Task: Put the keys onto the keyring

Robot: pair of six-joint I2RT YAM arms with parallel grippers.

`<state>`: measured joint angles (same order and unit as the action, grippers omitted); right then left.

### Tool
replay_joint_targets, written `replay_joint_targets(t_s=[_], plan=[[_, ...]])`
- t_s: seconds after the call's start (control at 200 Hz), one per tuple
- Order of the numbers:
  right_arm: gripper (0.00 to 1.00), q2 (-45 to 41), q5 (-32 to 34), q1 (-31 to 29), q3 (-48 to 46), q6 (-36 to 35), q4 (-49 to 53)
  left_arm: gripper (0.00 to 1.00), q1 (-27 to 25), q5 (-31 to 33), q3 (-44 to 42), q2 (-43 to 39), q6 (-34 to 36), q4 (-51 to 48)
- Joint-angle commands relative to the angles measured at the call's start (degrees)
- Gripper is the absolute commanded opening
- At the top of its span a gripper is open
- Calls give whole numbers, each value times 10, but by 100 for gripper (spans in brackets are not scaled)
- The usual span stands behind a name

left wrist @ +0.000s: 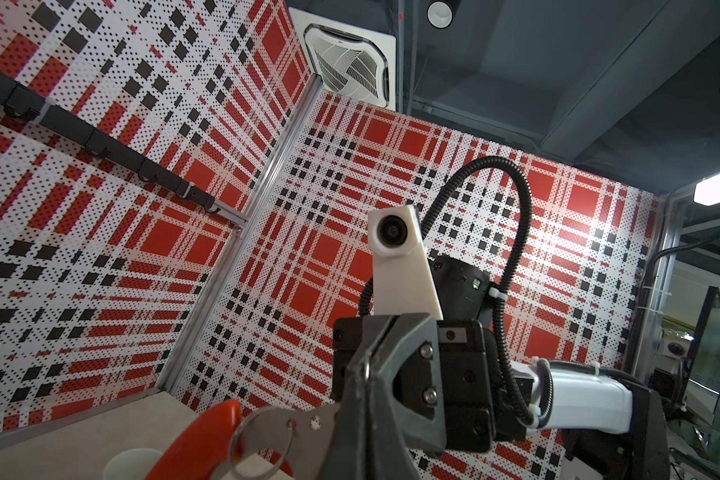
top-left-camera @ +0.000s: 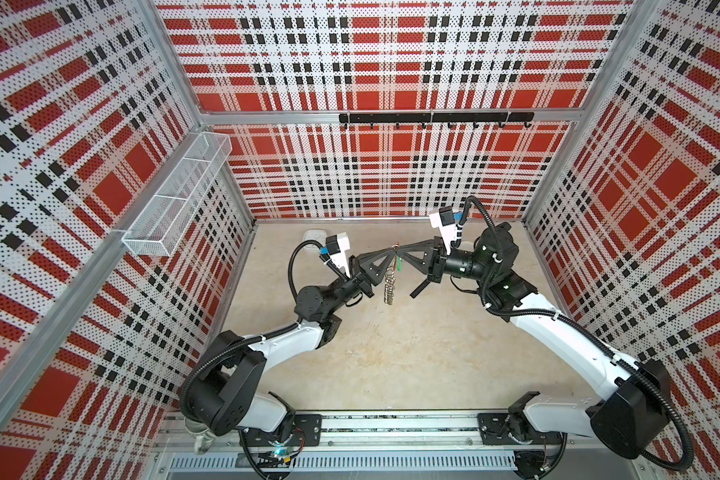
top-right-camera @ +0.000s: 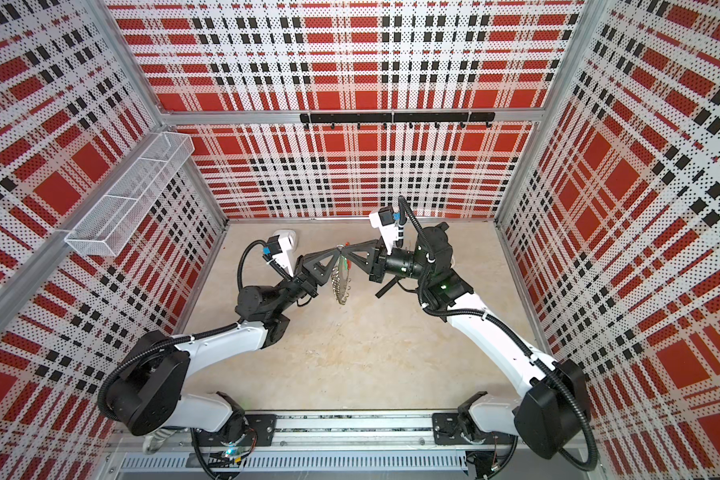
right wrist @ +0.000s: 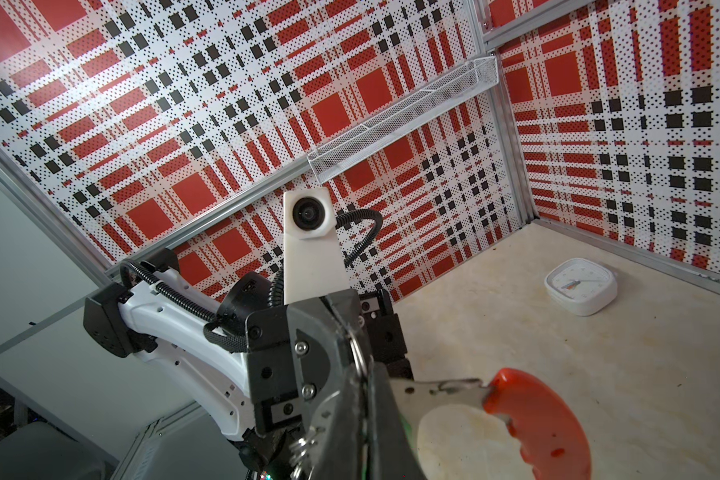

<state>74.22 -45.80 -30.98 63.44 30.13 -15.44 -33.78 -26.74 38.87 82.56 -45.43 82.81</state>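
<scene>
Rising from the near rail [top-left-camera: 391,424], both arms lean inward and meet tip to tip above the middle of the table [top-left-camera: 391,357]; the left gripper [top-left-camera: 388,251] is clamped on the top of the keyring [top-left-camera: 389,286]; the right gripper [top-left-camera: 405,251] is pinched closed at the same spot, and the left wrist view shows a thin wire loop [left wrist: 366,368] caught between its fingers [left wrist: 395,357]; the keyring hangs edge-on beneath the tips, clear of the table, its red section [right wrist: 545,419] near the top; the keys [top-left-camera: 399,264], seen as a green tag, dangle just beside the ring under the right tip; farther left a white square clock [right wrist: 580,286] lies on the table, its dial printing too small to read; a white mesh basket [top-left-camera: 175,195] hangs on the left wall; a black hook rail [top-left-camera: 433,118] crosses the far wall.
</scene>
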Motion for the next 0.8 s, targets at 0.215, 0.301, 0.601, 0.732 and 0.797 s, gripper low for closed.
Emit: replay_joint_targets(t_s=[0.215,0.301,0.601,0.732,0.797], plan=[[0,12,118,-6,70,-193,239,30,41,-43,-20,-81,227,-200],[0,13,159,-11,81,-243,283,31,46,-55,-9,-125,388,-333],[0,16,213,-40,87,-317,323,28,52,-105,186,-101,734,-807],[0,12,202,-40,82,-312,318,27,50,-124,223,-78,750,-836],[0,8,201,-40,81,-312,317,26,51,-133,229,-73,751,-836]])
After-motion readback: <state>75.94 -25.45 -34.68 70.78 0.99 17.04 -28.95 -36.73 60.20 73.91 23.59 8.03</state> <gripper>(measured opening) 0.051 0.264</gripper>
